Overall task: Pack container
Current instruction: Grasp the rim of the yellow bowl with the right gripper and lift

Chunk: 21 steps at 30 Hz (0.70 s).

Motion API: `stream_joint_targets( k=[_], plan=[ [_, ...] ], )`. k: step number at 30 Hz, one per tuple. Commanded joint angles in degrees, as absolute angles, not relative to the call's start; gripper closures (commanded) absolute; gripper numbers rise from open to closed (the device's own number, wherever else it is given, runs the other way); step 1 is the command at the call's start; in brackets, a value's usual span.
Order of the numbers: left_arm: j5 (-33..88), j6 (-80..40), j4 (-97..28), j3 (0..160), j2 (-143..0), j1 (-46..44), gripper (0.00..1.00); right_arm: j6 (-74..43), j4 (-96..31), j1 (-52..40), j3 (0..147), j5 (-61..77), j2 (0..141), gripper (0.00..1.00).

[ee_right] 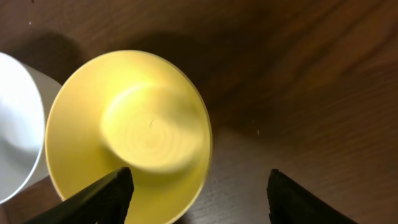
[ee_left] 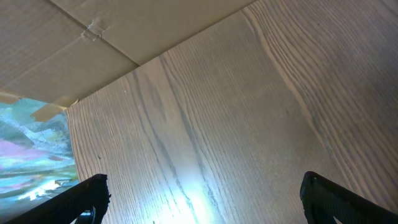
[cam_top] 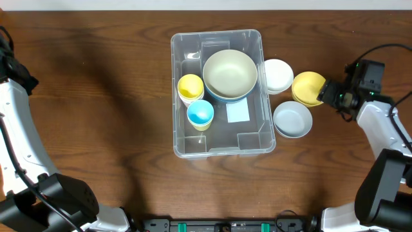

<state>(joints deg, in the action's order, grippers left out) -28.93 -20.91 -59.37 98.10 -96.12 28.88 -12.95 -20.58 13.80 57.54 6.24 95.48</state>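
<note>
Left hand (ee_left: 205,180) hung open over bare counter (ee_left: 205,106) near the left edge, holding nothing.

Right hand (ee_right: 199,199), near the right edge, was open and gripping nothing. One finger stood over the yellow bowl (ee_right: 127,134) and the other over bare wood, so the bowl's rim lay between them. The step appeared to be picking up this bowl. To do it well, the hand should likely drop until the rim sits deep between the fingers, close firmly, and lift straight up, since the white bowl (ee_right: 15,124) touched it on the left.

The container (cam_top: 222,138) sat mid-counter, toward the far edge. From left to right it held a yellow cup (cam_top: 190,87), a blue cup (cam_top: 200,113) and a large cream bowl (cam_top: 230,74). Its near end was free.

Right of the container, on the counter, sat the white bowl and a grey bowl (cam_top: 293,119).
</note>
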Motion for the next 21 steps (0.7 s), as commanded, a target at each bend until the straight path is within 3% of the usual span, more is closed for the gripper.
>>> stream_joint_targets(
  k=[1, 21],
  plan=[
    [-30.0, -20.6, -59.5, 98.3, -96.5, 29.1, 0.02, -13.3, -18.0, 14.3, 55.3, 7.6, 96.5, 0.32],
    [-30.0, -20.6, -59.5, 98.3, -96.5, 29.1, 0.02, -14.7, -13.6, 14.3, 54.5, 8.6, 102.4, 0.38]
  ],
)
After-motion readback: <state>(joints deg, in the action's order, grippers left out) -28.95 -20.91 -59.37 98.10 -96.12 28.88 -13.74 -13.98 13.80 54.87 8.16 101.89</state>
